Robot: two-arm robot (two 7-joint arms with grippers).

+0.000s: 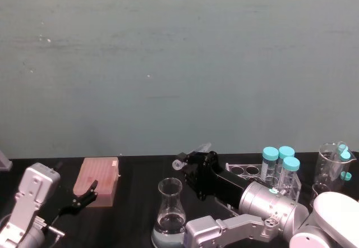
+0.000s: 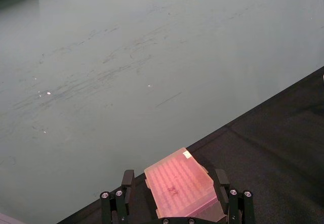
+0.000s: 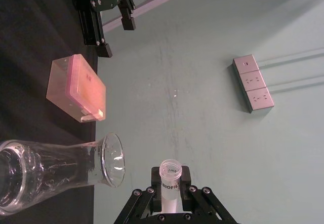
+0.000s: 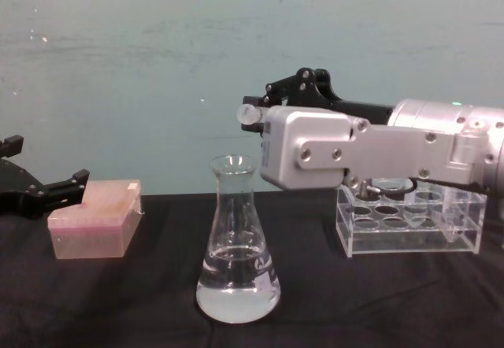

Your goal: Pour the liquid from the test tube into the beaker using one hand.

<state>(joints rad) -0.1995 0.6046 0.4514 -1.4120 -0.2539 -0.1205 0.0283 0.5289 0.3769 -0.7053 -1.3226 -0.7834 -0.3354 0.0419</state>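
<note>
Right hand (image 3: 171,178) pinches the tipped test tube (image 4: 250,114), beaker (image 4: 236,261) below it.
Tube mouth should centre over the neck, tilting slowly; left hand (image 1: 87,194) idles spread by a pink box (image 1: 100,179).

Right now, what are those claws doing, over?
Left gripper open, parked at pink plastic box. Right gripper shut on small clear plastic test tube, tipped over mouth of tall clear glass conical flask. Nothing between them.

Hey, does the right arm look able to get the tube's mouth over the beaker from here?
Probably yes. The right gripper holds the tube nearly level, its mouth just above the beaker rim, with nothing between them. The left gripper sits off by the pink box.
</note>
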